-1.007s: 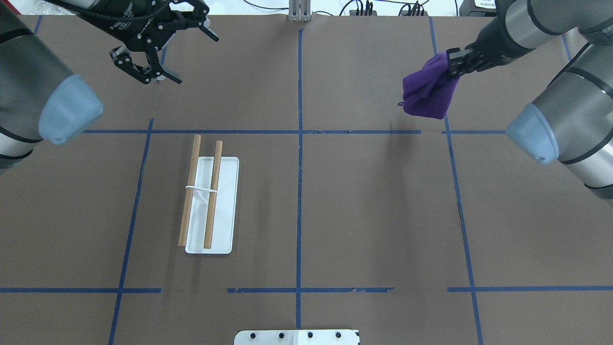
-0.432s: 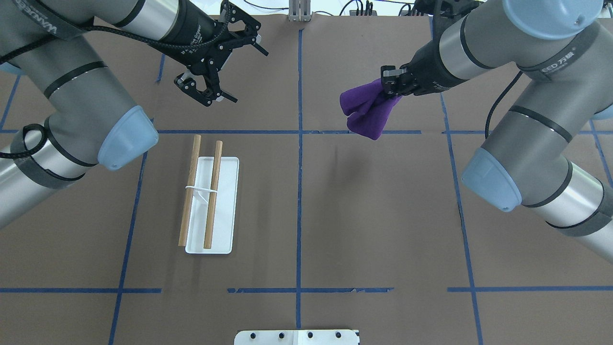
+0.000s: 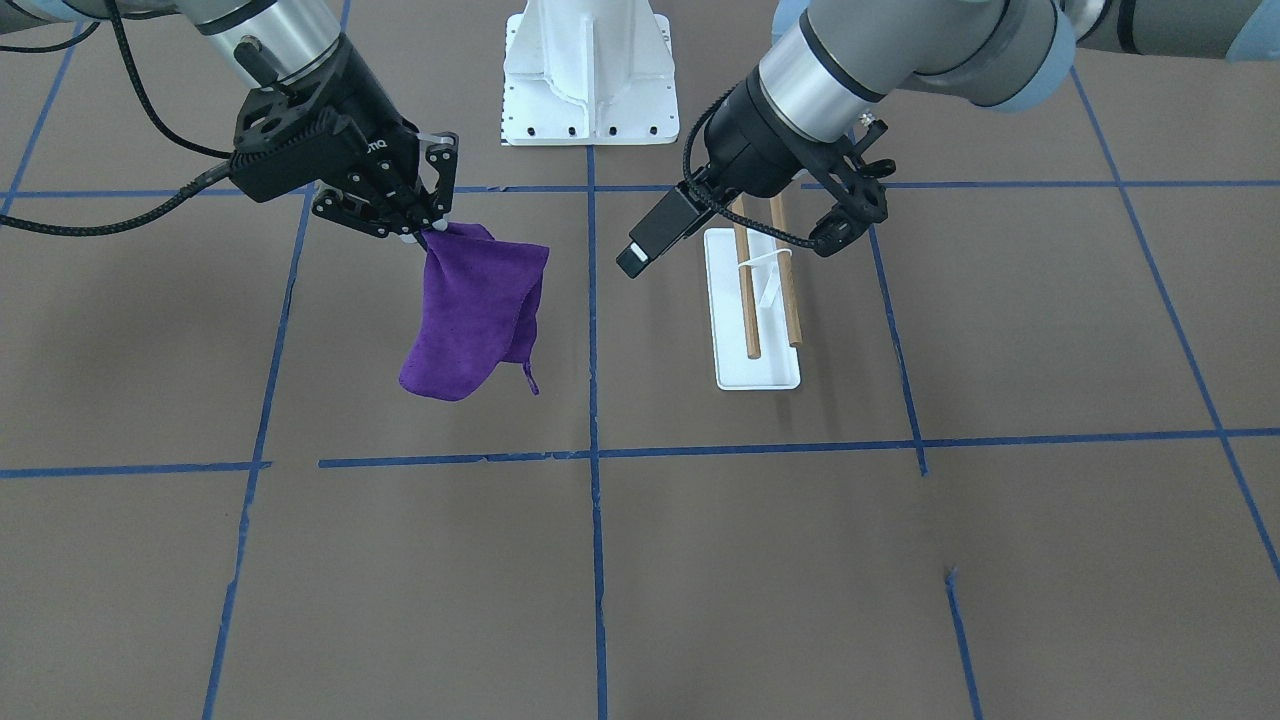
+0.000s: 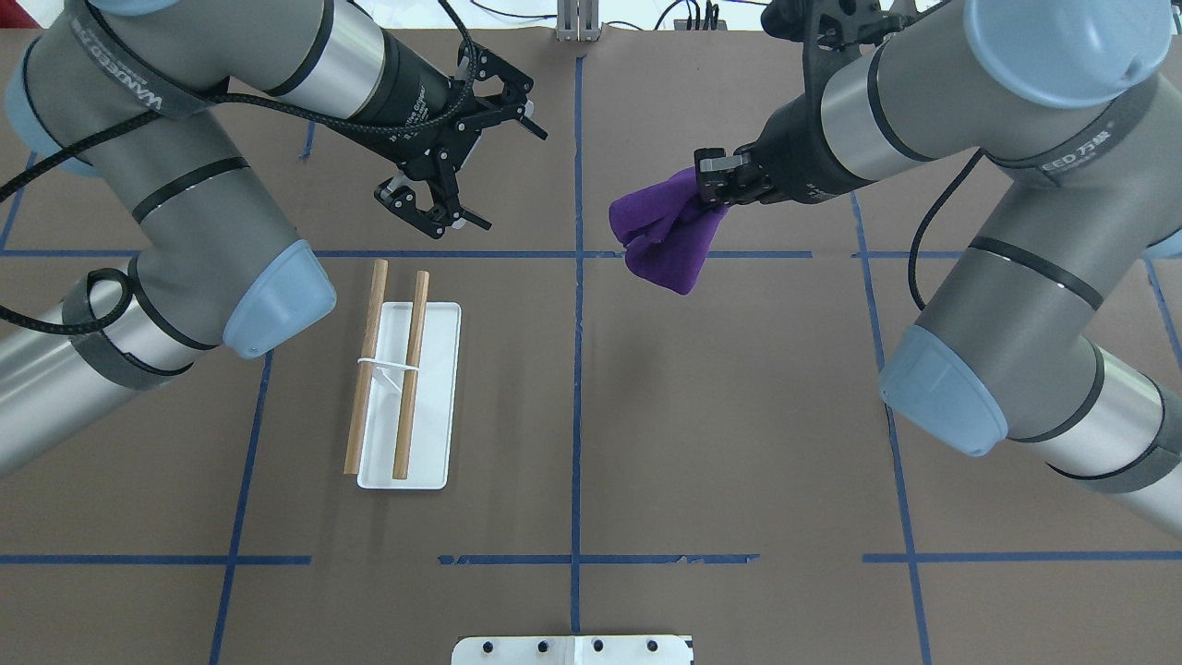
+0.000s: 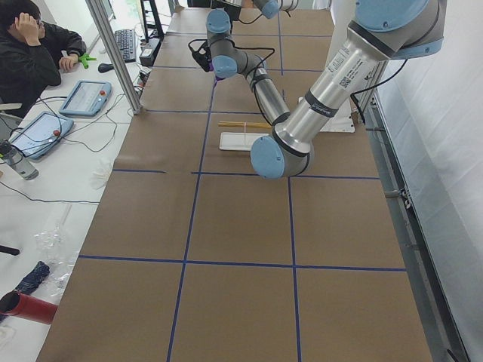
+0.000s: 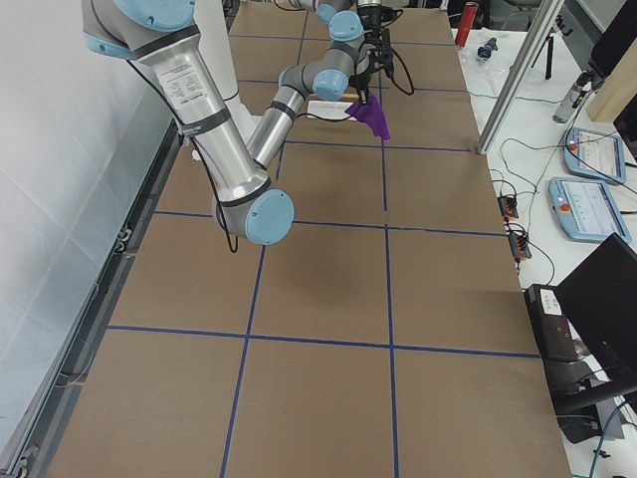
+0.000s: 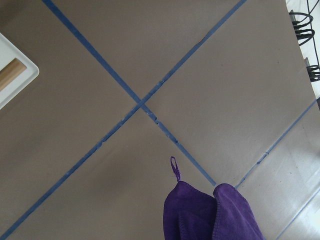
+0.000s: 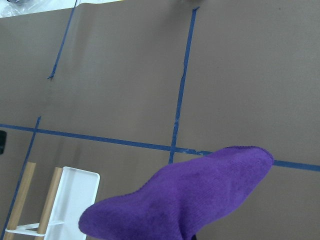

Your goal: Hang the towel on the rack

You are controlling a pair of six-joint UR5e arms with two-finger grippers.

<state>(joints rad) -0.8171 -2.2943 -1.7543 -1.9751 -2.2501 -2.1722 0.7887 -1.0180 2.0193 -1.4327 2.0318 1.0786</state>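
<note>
Towel held aloft.
It is gripped by right pincer; rack lies leftward, dowels fore-aft; left pincer wide.

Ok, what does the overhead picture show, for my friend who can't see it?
The right tool holds a purple towel up over the brown table. The left tool is open, near the rack with two wooden dowels.

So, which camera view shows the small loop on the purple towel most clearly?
The left wrist view: the loop stands sharp against the table, at the edge of the towel. The front-facing view shows it smaller, hanging from the towel's corner. Overhead and right wrist views show only cloth; side views are too distant.
</note>
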